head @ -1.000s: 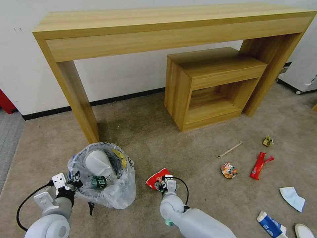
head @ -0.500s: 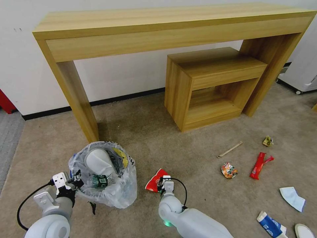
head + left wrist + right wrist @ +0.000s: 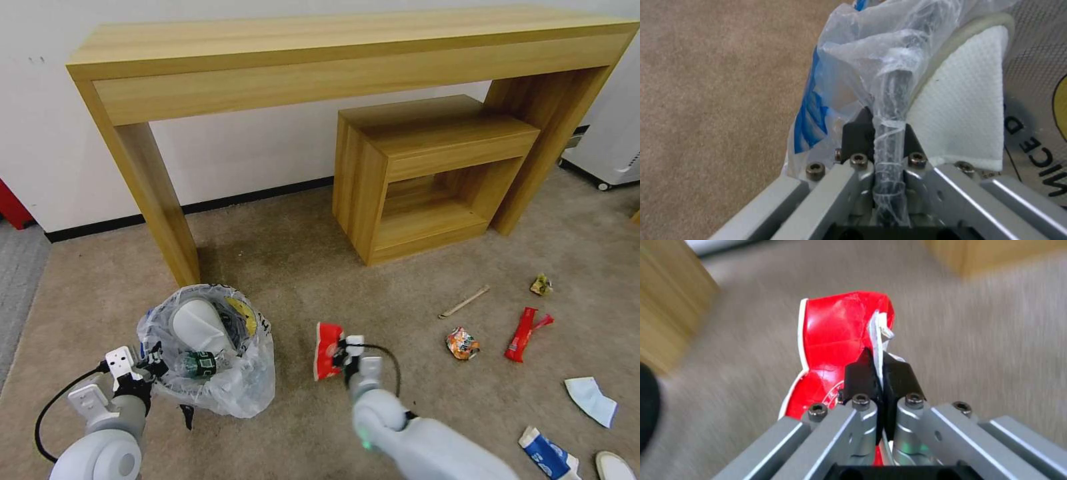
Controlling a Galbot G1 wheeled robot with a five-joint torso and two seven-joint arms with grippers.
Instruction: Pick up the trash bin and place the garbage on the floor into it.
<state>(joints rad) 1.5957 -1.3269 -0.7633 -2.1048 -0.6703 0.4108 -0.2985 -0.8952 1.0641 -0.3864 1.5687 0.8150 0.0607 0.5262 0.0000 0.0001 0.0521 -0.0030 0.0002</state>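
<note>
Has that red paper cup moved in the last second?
Yes. The red paper cup, pinched in the right gripper, has come up off the floor and swung upright, slightly toward the wooden stick.

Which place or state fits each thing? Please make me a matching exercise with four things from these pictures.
Things:
1. red-white paper cup
2. white slipper
3. wooden stick
4. trash bin

Places or states:
A. lying alone on the carpet
B. inside the bag-lined bin
C. rim clamped by the left gripper
D. pinched flat in the right gripper

Pairs: 1-D, 2-B, 3-A, 4-C
</note>
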